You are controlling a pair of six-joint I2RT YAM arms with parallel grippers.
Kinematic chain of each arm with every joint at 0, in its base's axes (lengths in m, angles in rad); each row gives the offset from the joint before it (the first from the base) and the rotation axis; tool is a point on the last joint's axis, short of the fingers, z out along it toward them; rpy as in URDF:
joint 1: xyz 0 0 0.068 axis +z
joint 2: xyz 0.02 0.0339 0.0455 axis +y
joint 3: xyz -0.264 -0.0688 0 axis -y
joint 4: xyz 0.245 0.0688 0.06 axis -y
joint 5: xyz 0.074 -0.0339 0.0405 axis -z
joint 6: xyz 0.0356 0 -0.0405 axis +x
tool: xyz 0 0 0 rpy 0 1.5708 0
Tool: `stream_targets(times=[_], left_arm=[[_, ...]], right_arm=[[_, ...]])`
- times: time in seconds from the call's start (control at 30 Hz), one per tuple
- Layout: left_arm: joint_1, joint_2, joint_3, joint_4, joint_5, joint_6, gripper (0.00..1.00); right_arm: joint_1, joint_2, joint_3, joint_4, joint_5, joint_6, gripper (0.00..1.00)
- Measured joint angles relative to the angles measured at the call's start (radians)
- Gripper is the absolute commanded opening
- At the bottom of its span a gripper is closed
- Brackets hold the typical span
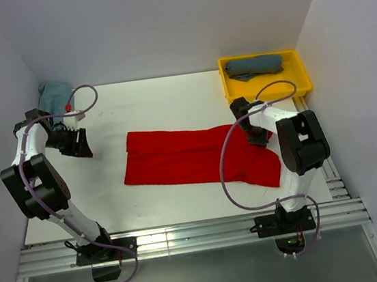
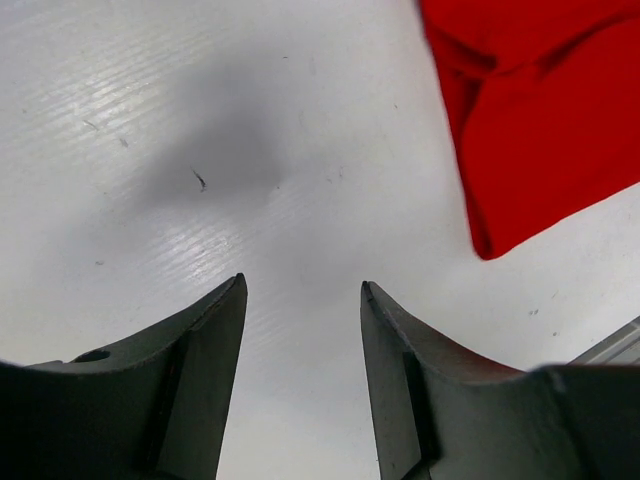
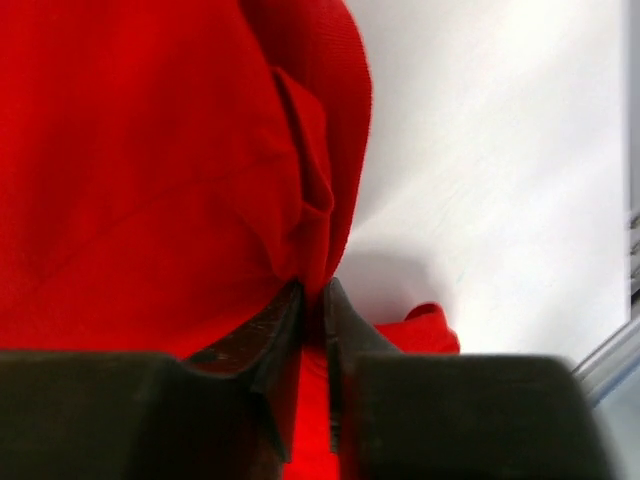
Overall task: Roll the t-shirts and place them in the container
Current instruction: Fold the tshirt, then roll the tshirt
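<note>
Red shirt (image 3: 150,150) cloth is pinched tight in the right jaws, at its right end. It lies flat mid-table (image 1: 170,102), long axis left to right. Left jaws gape over bare table, off its left end.

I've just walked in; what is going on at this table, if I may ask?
The right gripper is pinched shut on a fold at the right end of the red t-shirt, which lies folded in a long strip on the table. The left gripper hovers open over the table off the shirt's left end. A blue-grey t-shirt lies bundled in the yellow bin; a teal t-shirt sits at the far left corner.
</note>
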Motion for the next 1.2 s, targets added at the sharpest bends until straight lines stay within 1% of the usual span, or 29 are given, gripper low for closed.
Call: stream_targets(times=[0.03, 0.07, 0.13, 0.17, 0.2, 0.27, 0.37, 0.5, 0.6, 0.7, 0.73, 0.8, 0.97, 1.1, 1.2], left_arm=[[-0.001, 0.009, 0.000, 0.000, 0.000, 0.000, 0.56], [-0.002, 0.018, 0.000, 0.000, 0.000, 0.000, 0.56], [-0.007, 0.034, 0.000, 0.001, 0.000, -0.004, 0.57], [-0.014, 0.044, 0.000, 0.002, 0.000, -0.011, 0.57], [-0.021, 0.051, 0.000, 0.003, 0.000, -0.019, 0.57], [-0.042, 0.068, 0.006, 0.010, 0.006, -0.040, 0.58], [-0.082, 0.117, 0.068, 0.008, 0.034, -0.083, 0.59], [-0.122, 0.222, 0.212, 0.018, 0.111, -0.154, 0.62], [-0.145, 0.317, 0.319, 0.017, 0.175, -0.186, 0.63], [-0.163, 0.415, 0.394, 0.004, 0.241, -0.208, 0.64], [-0.173, 0.439, 0.408, 0.002, 0.258, -0.213, 0.64], [-0.191, 0.480, 0.418, -0.001, 0.288, -0.227, 0.64], [-0.238, 0.527, 0.418, 0.009, 0.321, -0.267, 0.65], [-0.265, 0.527, 0.417, 0.058, 0.325, -0.310, 0.65], [-0.274, 0.536, 0.417, 0.087, 0.323, -0.334, 0.65]], right_arm=[[-0.015, 0.014, 0.013, 0.001, 0.008, -0.013, 0.27], [-0.029, 0.034, 0.032, -0.002, 0.018, -0.024, 0.39], [-0.048, 0.069, 0.069, 0.000, 0.027, -0.045, 0.52], [-0.055, 0.080, 0.079, 0.005, 0.032, -0.053, 0.60], [-0.056, 0.080, 0.080, 0.008, 0.032, -0.058, 0.63], [-0.056, 0.055, 0.065, 0.018, 0.032, -0.059, 0.66], [-0.055, -0.030, 0.024, 0.024, 0.007, -0.047, 0.68], [-0.030, -0.237, -0.036, 0.017, -0.036, 0.005, 0.68], [0.072, -0.350, -0.036, 0.021, -0.058, 0.078, 0.64], [0.248, -0.371, -0.011, 0.032, -0.088, 0.161, 0.58], [0.306, -0.352, 0.009, 0.040, -0.096, 0.188, 0.56], [0.436, -0.268, 0.084, 0.053, -0.106, 0.246, 0.55], [0.658, 0.000, 0.324, 0.110, -0.115, 0.332, 0.55], [0.780, 0.173, 0.492, 0.160, -0.138, 0.360, 0.53], [0.833, 0.275, 0.615, 0.179, -0.150, 0.362, 0.53]])
